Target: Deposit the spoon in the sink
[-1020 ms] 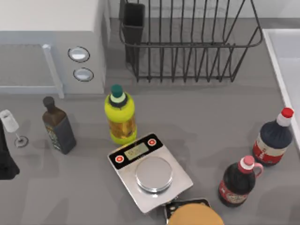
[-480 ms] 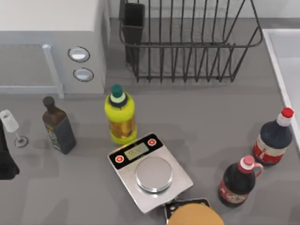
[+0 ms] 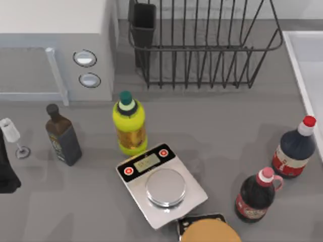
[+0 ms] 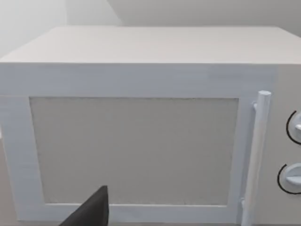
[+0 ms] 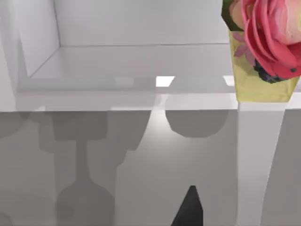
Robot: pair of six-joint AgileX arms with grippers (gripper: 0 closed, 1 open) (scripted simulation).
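Matt grey table, glossy white sink, shiny metal scale pan, black wire rack

a kitchen counter: microwave, wire dish rack, sink, kitchen scale, bottles.

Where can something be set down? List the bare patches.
Bare counter lies between the dish rack and the scale, running right toward the sink rim. The bottom left corner below the dark bottle is bare too. Crowded: around the two cola bottles.

Left arm parked at table's left edge.
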